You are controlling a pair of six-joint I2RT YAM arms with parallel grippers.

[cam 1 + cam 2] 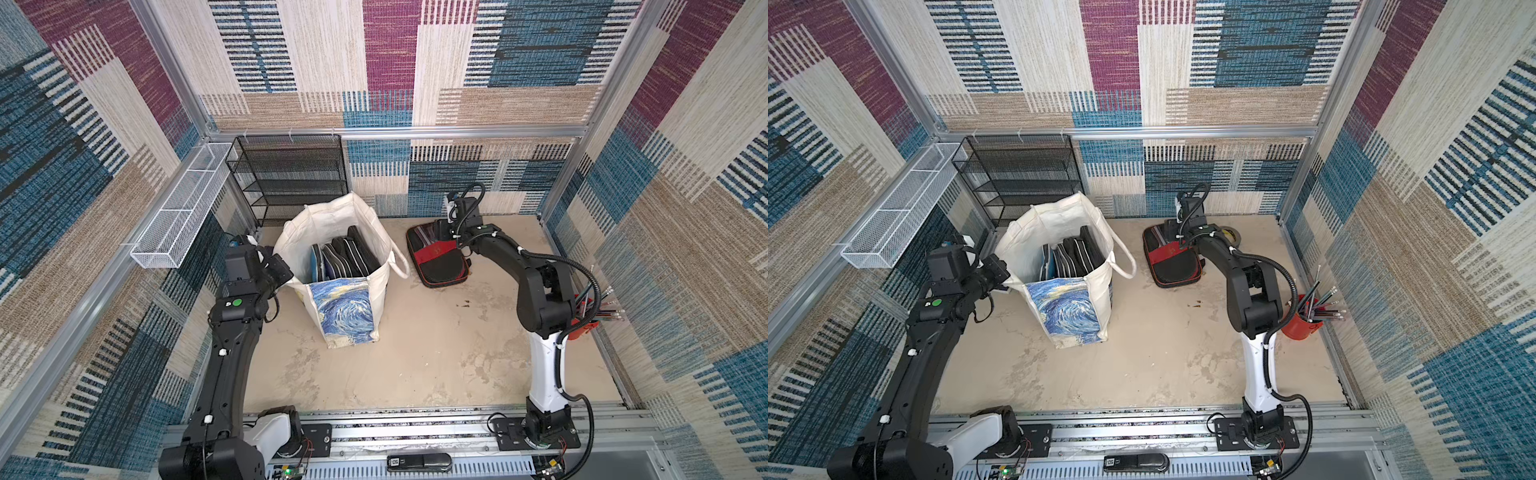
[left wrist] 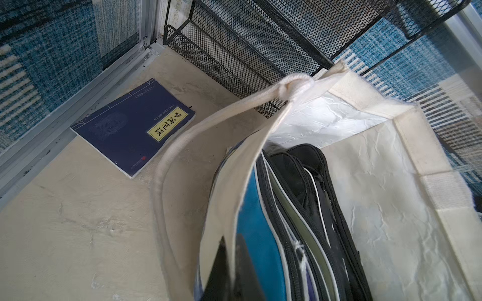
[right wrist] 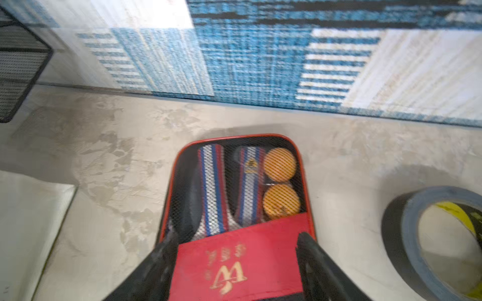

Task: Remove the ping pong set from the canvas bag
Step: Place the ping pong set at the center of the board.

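Cream canvas hides most of what the canvas bag (image 1: 376, 286) holds. It stands upright left of centre on the table (image 1: 415, 353), and the dark zipped cases (image 1: 347, 257) inside overlap too much to count. The left gripper (image 1: 287, 276) is pinched tight on the bag's rim. The ping pong set (image 1: 436, 259) lies flat just right of the bag, outside it. The right gripper (image 3: 236, 245) has its fingers (image 3: 313, 260) spread either side of it, and blur hides any contact. Through the set's mesh I count two orange balls (image 3: 279, 164) and two paddle handles (image 3: 212, 190). One tape roll (image 3: 403, 229) is cut off by the wrist view's edge.
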